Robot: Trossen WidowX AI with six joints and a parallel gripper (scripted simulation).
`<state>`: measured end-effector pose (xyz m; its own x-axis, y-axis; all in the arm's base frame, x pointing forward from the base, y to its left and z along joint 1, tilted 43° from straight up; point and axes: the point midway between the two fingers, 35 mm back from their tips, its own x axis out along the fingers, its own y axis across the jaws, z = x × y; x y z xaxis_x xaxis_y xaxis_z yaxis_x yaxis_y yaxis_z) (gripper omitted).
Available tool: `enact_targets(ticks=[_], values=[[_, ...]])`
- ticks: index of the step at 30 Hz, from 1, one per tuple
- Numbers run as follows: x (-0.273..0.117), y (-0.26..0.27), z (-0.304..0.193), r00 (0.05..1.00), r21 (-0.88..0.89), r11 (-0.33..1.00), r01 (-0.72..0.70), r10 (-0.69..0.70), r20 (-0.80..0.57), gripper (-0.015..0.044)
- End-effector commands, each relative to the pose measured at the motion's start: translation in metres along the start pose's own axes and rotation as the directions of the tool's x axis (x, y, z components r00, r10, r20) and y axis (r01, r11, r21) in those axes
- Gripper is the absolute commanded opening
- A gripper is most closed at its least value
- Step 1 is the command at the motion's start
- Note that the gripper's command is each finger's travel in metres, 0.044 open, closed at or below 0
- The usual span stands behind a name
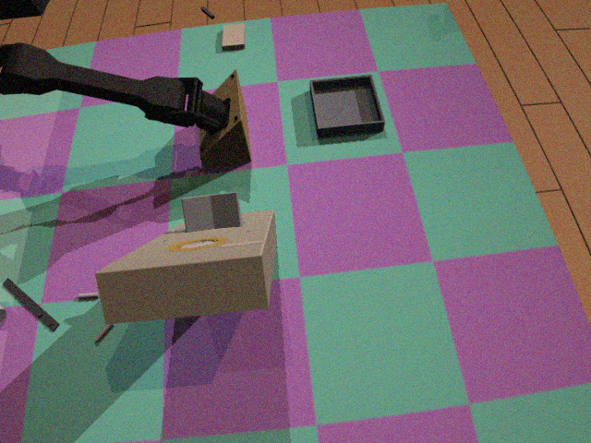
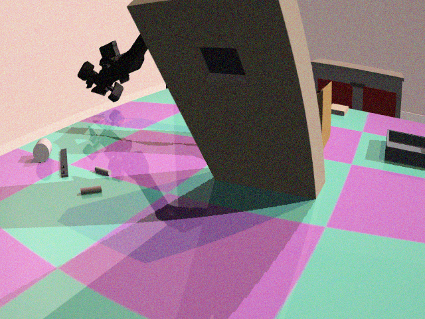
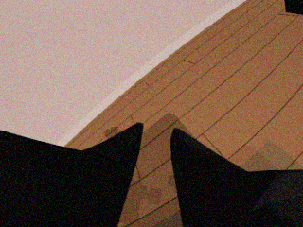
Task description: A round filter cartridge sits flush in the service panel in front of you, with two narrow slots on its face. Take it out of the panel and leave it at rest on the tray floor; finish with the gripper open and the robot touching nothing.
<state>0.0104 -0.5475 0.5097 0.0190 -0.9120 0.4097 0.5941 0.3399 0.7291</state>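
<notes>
The service panel [image 1: 186, 288] [image 2: 250, 123] is a tilted tan box; a square dark opening shows in its back in the exterior view. On its face in the top view is a yellow ring [image 1: 173, 247] around a pale disc [image 1: 198, 244], seemingly the filter cartridge, level with the face. Its slots cannot be made out. The dark tray [image 1: 350, 128] [image 2: 405, 156] stands beyond the panel, with nothing visible inside. My gripper [image 3: 157, 131] is partly open and empty, with floor showing between the fingers. It is raised well away from panel and tray, and is outside the top view.
My arm [image 1: 119, 90] extends left from the brown wedge [image 1: 225, 152] [image 2: 327, 116]. A grey plate [image 1: 212, 212] stands at the panel face. A pale cylinder [image 2: 44, 150], a dark bar [image 1: 30, 305] [image 2: 64, 163] and two small rods lie left. A pale block [image 1: 234, 36] [image 2: 339, 108] lies at the back.
</notes>
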Motion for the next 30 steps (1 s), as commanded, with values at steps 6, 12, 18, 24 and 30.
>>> enact_targets(ticks=[6, 12, 18, 24, 30], values=[[-0.042, 0.084, -0.121, 0.978, 0.153, 0.988, 0.023, 0.01, -0.21, 0.0102], [-0.087, 0.132, -0.187, 0.938, 0.219, 0.974, 0.06, 0.02, -0.345, 0.0102], [-0.149, 0.18, -0.244, 0.875, 0.257, 0.961, 0.102, 0.037, -0.483, 0.0102], [-0.213, 0.217, -0.282, 0.804, 0.268, 0.955, 0.132, 0.055, -0.592, 0.0102], [-0.292, 0.25, -0.31, 0.711, 0.262, 0.953, 0.153, 0.078, -0.699, 0.0102]])
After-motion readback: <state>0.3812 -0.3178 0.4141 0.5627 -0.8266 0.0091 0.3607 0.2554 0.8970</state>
